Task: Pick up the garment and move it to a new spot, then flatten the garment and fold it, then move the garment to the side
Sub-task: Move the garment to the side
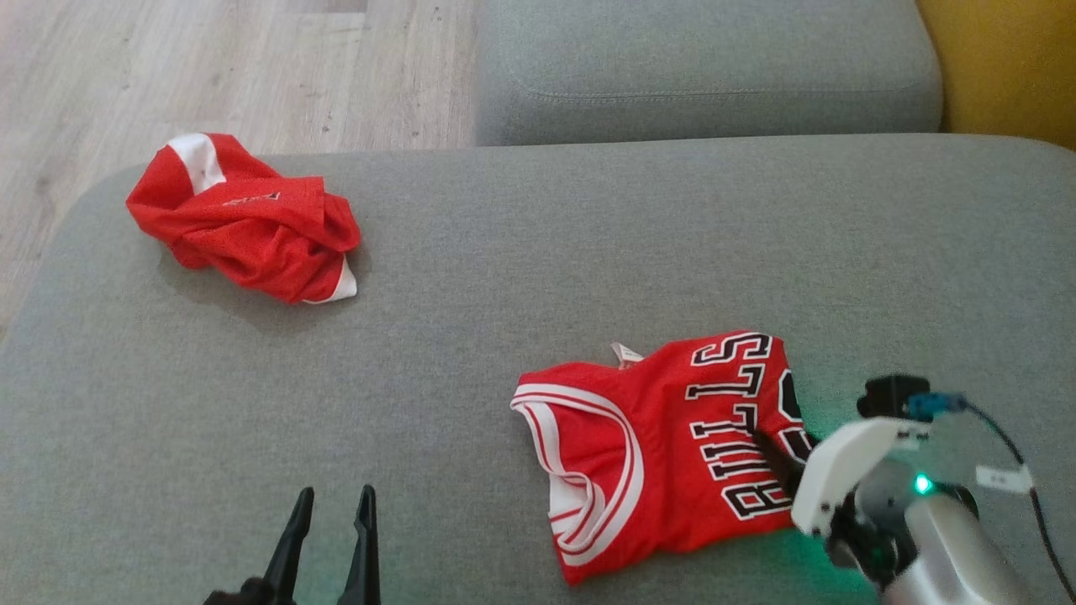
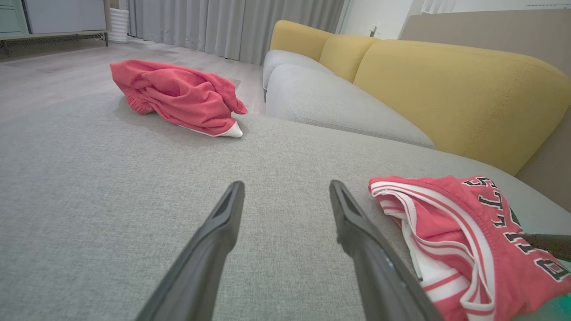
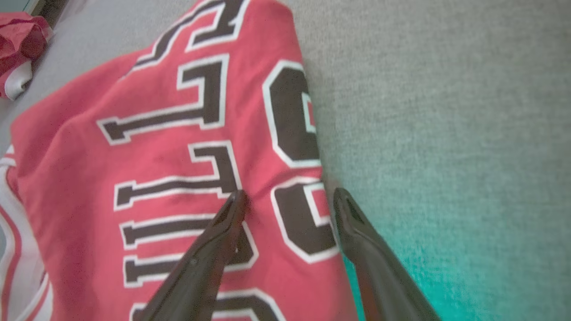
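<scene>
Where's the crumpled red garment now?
Head view: crumpled red garment lies upper left on the grey fabric cushion, apart from the folded red Bulls jersey.

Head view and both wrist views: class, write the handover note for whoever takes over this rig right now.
Left end effector: open, empty, over bare grey cushion.
Right end effector: open, straddling the right edge of the jersey, nothing gripped.
The jersey lies flat and apparently folded, front right. Crumpled red garment: far left.
Done: folding, it seems. To do: move the jersey aside.
</scene>
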Controlling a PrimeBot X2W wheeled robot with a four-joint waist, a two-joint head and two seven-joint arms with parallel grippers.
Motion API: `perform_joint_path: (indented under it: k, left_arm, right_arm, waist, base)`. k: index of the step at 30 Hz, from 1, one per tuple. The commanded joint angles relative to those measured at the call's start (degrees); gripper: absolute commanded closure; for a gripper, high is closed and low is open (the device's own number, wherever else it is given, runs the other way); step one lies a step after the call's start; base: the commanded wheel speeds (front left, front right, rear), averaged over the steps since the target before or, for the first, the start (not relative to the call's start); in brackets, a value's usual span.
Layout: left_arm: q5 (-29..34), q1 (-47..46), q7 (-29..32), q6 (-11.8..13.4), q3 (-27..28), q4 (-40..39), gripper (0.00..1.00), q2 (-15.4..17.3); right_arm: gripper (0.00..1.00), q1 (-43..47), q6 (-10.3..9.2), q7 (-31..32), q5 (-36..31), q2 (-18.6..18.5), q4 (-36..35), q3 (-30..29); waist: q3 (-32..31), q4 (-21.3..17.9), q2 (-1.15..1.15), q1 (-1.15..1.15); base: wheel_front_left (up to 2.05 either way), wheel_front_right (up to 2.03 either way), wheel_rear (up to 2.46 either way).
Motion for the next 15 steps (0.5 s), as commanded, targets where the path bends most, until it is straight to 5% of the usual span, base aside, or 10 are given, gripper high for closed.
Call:
perform_joint_path:
  k: [1,2,7,15]
  left_arm:
    - [0.40,-2.84,-0.55,-0.17,1.29,-1.46,0.00,-0.34]
    - [0.38,-2.92,-0.55,-0.18,1.25,-1.50,0.00,-0.34]
    - [0.02,-3.11,-0.55,-0.17,1.58,-1.97,0.00,-0.34]
    - [-0.25,-2.67,-0.55,0.01,1.45,-2.84,0.00,-0.34]
  right_arm:
    - [0.70,-3.99,-0.04,-0.02,1.48,0.48,0.22,0.51]
    - [1.00,-4.91,-0.04,-0.23,2.13,0.66,0.82,0.65]
    - [1.00,-9.71,-0.04,-4.28,3.92,0.06,-1.32,3.48]
    - [1.00,-12.81,-0.04,-2.70,7.68,-4.12,-15.67,8.76]
  waist:
    - [0.23,0.03,0.00,0.00]
    - [0.31,-0.03,0.00,0.00]
    - [0.41,-1.85,0.00,0.00]
    - [0.58,-6.83,0.00,0.00]
  base:
    - [0.00,0.00,0.00]
    - [0.00,0.00,0.00]
    - [0.00,0.00,0.00]
    - [0.00,0.00,0.00]
